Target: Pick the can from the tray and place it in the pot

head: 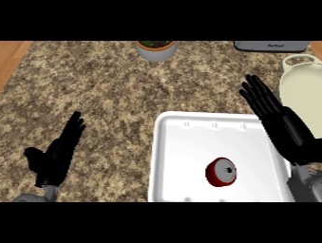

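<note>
Can [222,172] is sitting red in the lower middle of the white tray [184,142], at lower centre-right of the frame, untouched and clear of both hands. Right hand [282,124] is hanging over the tray's right rim, fingers straight and grasping nothing, probably staging for the pick. Left hand [57,154] is resting at lower left, released, fingers up. Pot [317,90] is waiting at the right edge, cut off by the frame. At the top, a planter [156,49] and a grey appliance [270,46] are only partly showing.
</note>
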Motion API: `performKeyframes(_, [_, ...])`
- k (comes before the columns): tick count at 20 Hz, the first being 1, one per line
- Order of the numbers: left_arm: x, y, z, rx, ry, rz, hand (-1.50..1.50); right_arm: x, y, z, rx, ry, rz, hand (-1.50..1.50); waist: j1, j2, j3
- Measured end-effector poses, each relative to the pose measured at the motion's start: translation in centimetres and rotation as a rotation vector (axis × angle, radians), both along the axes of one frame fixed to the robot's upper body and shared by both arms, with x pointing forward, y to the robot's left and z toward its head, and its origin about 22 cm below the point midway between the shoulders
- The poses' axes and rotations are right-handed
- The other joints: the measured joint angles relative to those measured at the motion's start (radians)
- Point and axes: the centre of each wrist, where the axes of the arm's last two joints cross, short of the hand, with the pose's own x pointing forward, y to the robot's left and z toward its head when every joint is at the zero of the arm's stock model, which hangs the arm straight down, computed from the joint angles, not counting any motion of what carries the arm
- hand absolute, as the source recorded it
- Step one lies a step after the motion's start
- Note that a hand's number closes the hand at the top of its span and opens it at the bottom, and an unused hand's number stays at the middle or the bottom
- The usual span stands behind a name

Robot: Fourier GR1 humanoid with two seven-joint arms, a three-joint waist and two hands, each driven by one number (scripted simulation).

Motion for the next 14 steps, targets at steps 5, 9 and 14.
performKeyframes(5, [2.5,1.4,4.4,0.037,-0.119,0.079,0.0,1.8,-2.9,-0.3,-0.037,-0.079,-0.085,1.5,-0.023,0.011,-0.009])
performKeyframes(9, [3.9,1.9,7.3,0.038,-0.191,0.112,0.0,1.9,-6.5,-0.2,-0.32,-0.17,-0.197,-1.5,-0.03,0.011,-0.015])
performKeyframes(14, [4.7,2.1,9.9,0.036,-0.212,0.129,0.0,1.0,-8.1,-5.4,-0.305,-0.279,-0.287,-1.5,-0.035,0.016,-0.012])
